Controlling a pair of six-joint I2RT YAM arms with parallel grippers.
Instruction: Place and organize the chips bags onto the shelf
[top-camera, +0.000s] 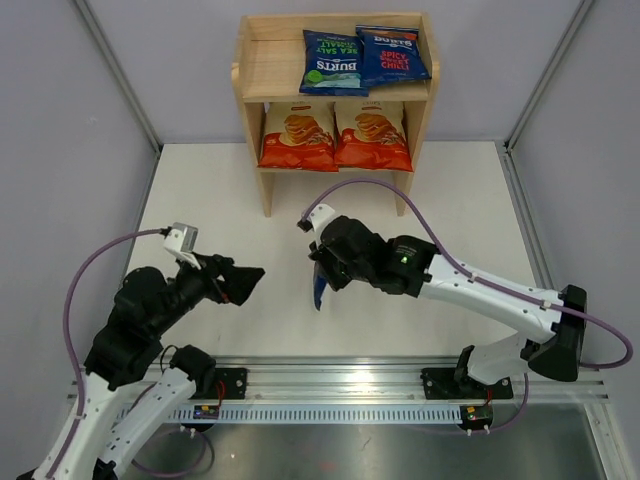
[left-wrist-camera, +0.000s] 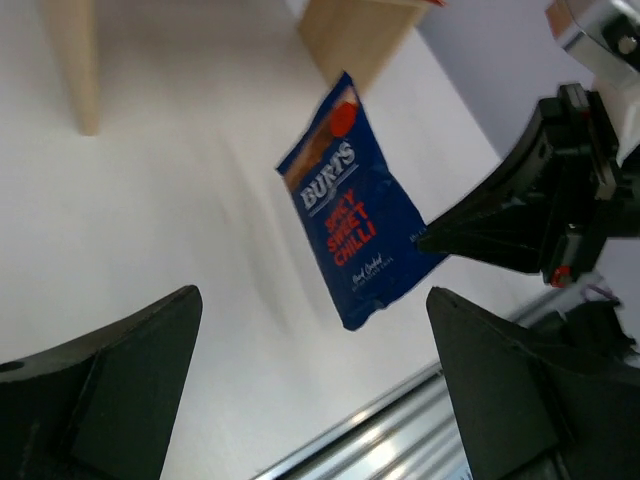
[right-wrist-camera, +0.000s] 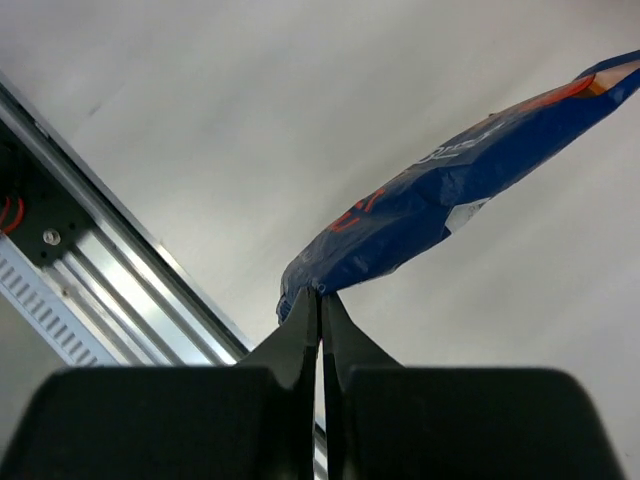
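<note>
The right gripper (right-wrist-camera: 320, 297) is pinching a Burts chilli bag (left-wrist-camera: 350, 225) by its edge, dangling it over the table, near of the shelf (top-camera: 272, 62), probably for the top tier's free left side. The left gripper (top-camera: 243, 282) is hovering wide, empty.

White table (top-camera: 220, 200), pale grey walls (top-camera: 60, 100)

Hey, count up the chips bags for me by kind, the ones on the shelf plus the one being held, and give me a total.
Cassava Chips bags: 2
Red-labelled Burts bags: 2, one in the right pincer
Green-labelled Burts bag: 1
Total: 5
</note>
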